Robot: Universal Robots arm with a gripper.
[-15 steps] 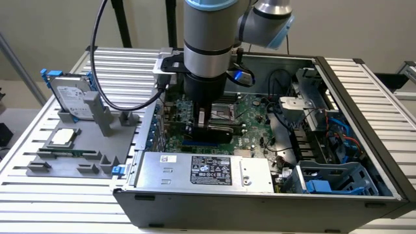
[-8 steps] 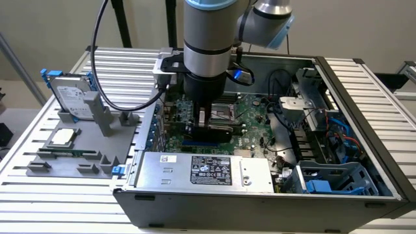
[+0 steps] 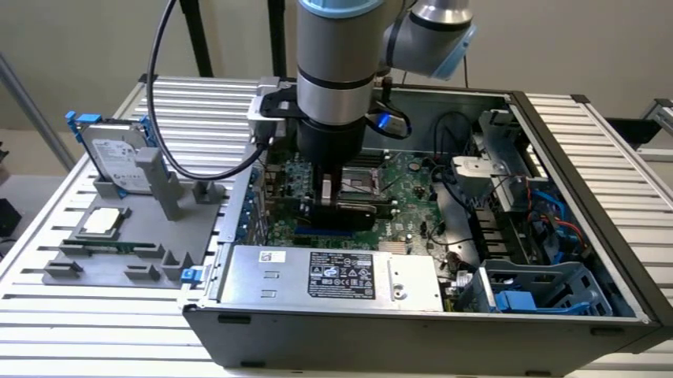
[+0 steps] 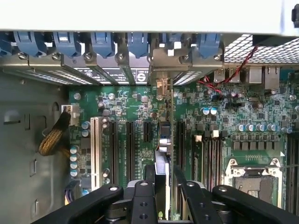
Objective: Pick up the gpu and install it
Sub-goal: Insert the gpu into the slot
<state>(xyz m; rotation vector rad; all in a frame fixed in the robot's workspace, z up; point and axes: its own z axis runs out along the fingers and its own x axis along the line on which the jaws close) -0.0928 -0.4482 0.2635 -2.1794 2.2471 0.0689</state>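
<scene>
Your gripper [image 4: 162,198] is clamped on the gpu [image 4: 163,140], held edge-on over the motherboard [image 4: 233,112]. Its bracket sits at the rear slots [image 4: 117,70].

A work table [image 3: 620,150] of ribbed, pale metal slats is seen beneath the scene. A plain, light beige wall [image 3: 74,47] is seen behind it. Two dark vertical poles [image 3: 198,38] are set against that wall, beyond the table's far edge. Even, soft lighting is cast throughout.
</scene>
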